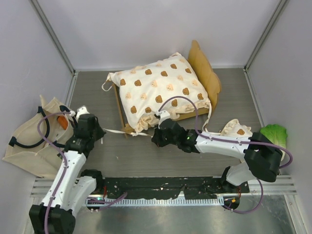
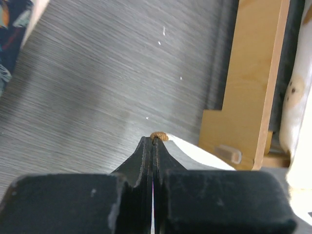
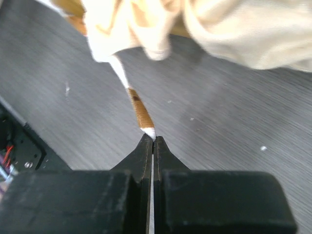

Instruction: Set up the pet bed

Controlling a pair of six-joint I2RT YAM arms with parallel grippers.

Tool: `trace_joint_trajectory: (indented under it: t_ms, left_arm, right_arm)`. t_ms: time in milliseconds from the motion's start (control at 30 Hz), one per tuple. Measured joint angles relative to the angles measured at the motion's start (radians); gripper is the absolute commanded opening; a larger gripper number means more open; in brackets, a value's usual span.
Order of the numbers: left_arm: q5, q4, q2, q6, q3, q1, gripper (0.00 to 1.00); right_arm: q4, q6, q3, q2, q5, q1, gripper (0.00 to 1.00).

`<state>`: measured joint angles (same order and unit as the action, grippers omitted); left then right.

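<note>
The pet bed stands at the back centre, with its light-wood scalloped headboard (image 1: pixel 204 73) on the right. The cream bear-print cushion (image 1: pixel 158 90) lies on it and overhangs the frame. My left gripper (image 1: pixel 100 132) is left of the bed's near corner, shut on the brown-tipped end of a cream cushion tie (image 1: pixel 116 131). In the left wrist view the gripper (image 2: pixel 155 140) pinches that tie (image 2: pixel 204 155) beside the wooden frame leg (image 2: pixel 248 87). My right gripper (image 1: pixel 155 138) is in front of the cushion's near edge; in its wrist view the gripper (image 3: pixel 154 139) is shut on the tip of another tie (image 3: pixel 139 109).
A beige tote bag (image 1: pixel 34 141) with black handles lies at the left, beside my left arm. A small bear-print pillow (image 1: pixel 236 129) and a green lettuce toy (image 1: pixel 274 135) lie at the right, near my right arm. Walls enclose the table.
</note>
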<state>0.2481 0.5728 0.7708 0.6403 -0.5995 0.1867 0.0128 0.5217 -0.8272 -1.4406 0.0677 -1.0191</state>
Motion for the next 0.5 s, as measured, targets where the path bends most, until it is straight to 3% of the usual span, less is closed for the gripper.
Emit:
trace_joint_trajectory:
  t_ms: [200,500]
  left_arm:
    - [-0.163,-0.019,0.035,-0.103,-0.070,-0.274,0.00]
    - [-0.322,-0.029,0.144,-0.194,-0.135,-0.397,0.00]
  right_arm:
    - [0.011,0.058,0.020,0.000,0.143,0.003,0.01]
    - [0.005,0.123,0.047,0.000,0.239,0.079,0.01]
